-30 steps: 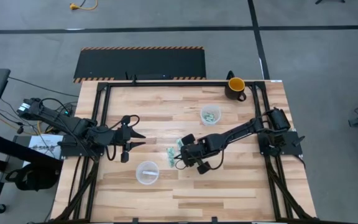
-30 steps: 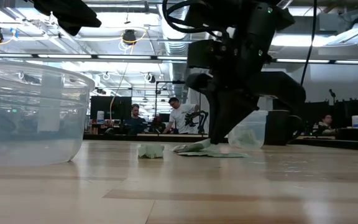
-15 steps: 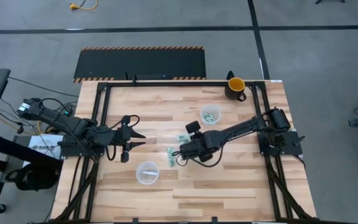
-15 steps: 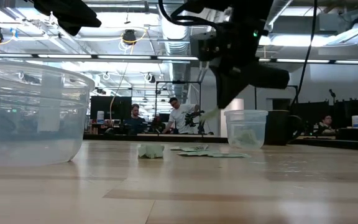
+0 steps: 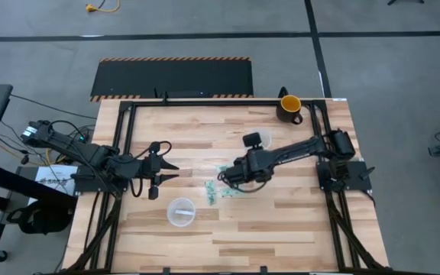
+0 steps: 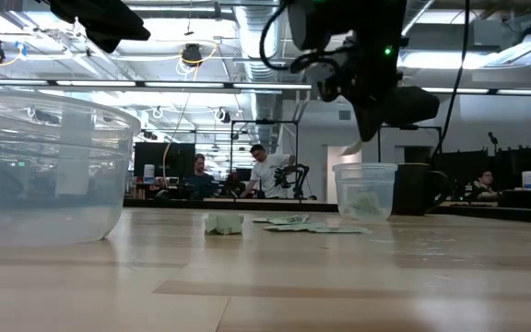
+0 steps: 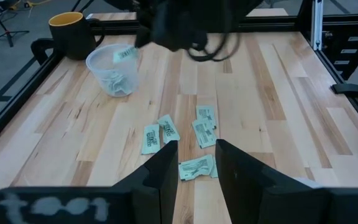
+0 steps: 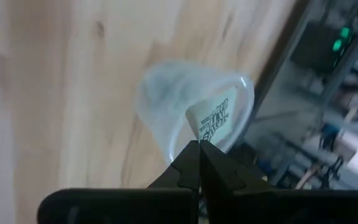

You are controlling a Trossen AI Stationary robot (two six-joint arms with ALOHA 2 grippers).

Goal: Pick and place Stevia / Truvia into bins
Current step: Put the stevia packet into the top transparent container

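Here the left gripper (image 5: 168,169) hovers over the table's left side, its jaws parted and empty, near a clear cup (image 5: 180,211). Loose sachets (image 5: 221,186) lie mid-table. The right gripper (image 8: 199,144), jaws clamped on one sachet (image 8: 214,115), holds it above the far cup (image 6: 364,190).

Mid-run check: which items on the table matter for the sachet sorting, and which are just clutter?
Job items:
- loose sachets mid-table
- sachet pinched in the right end effector, near the far cup
- near cup, by the left end effector

Lying about:
- dark mug, yellow inside, at the back edge
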